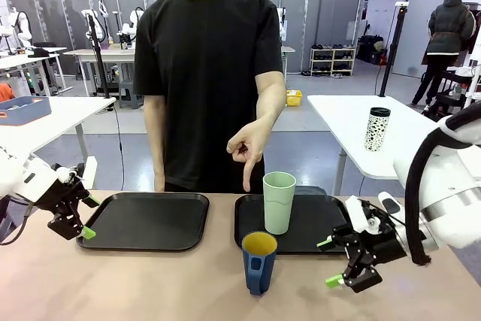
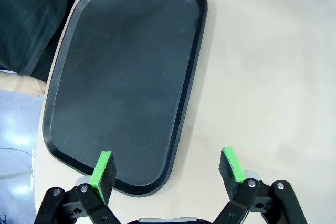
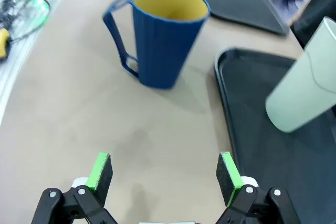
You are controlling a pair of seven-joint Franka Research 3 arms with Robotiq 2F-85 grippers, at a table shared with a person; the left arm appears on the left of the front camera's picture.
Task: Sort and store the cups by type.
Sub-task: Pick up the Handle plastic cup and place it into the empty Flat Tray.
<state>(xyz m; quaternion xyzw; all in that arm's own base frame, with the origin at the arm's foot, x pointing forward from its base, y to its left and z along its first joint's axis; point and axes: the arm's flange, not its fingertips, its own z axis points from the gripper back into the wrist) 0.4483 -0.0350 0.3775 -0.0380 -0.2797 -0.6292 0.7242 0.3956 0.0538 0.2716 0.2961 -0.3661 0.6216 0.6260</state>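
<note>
Dark-blue and tapered, the mug (image 1: 259, 261) stands on the bare bench (image 1: 150, 283) just outside the right tray (image 1: 319, 223), at about 7 o'clock from the pale-green tumbler (image 1: 279, 201), which stands upright inside that tray. Both pincers are spread wide and hold nothing. The right pincer (image 1: 329, 262) hangs low at the mug's 3 o'clock, and the left pincer (image 1: 89, 217) hangs at 9 o'clock of the left tray (image 1: 146, 219). The two cups stand close together, so a finger swinging in for the mug could clip the tall, light tumbler and topple it. A squeeze on the sloping wall may slip upward. The person's hand (image 1: 246, 148) points down at the tumbler's 11 o'clock, within reach of a careless lift.
</note>
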